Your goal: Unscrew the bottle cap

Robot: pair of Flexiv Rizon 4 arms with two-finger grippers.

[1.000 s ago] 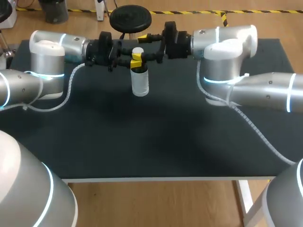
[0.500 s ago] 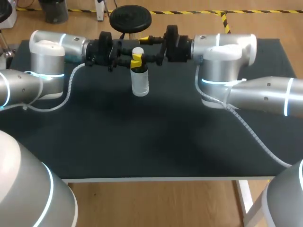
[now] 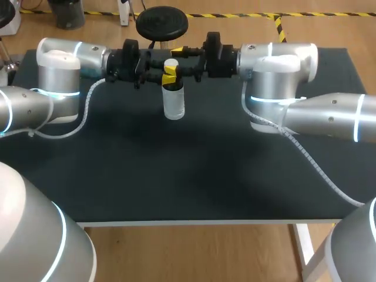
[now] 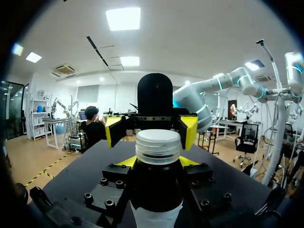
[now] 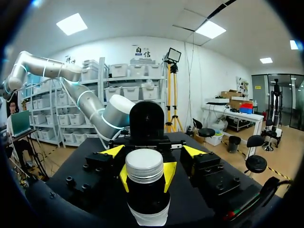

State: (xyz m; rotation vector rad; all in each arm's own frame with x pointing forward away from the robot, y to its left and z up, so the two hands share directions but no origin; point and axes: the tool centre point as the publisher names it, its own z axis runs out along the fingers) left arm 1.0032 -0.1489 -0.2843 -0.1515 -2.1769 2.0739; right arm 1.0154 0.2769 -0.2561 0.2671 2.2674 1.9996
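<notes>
A black bottle (image 3: 174, 101) with a white ribbed cap (image 3: 171, 63) stands upright near the table's far edge. My left gripper (image 3: 168, 76) comes in from the left and is shut on the bottle's neck just under the cap. In the left wrist view its yellow tips press both sides of the neck below the cap (image 4: 158, 146). My right gripper (image 3: 175, 60) faces it from the right at cap height. In the right wrist view its fingertips (image 5: 112, 151) stand apart on either side of the cap (image 5: 144, 166), with a gap on both sides, so it is open.
The black table top (image 3: 194, 170) stretches wide toward the front edge (image 3: 188, 222). Both arms' elbows rest low over the table at the left and right, with cables trailing behind them.
The right wrist has shifted slightly down and its fingers have drawn closer around the cap. The left arm and the bottle have not moved.
</notes>
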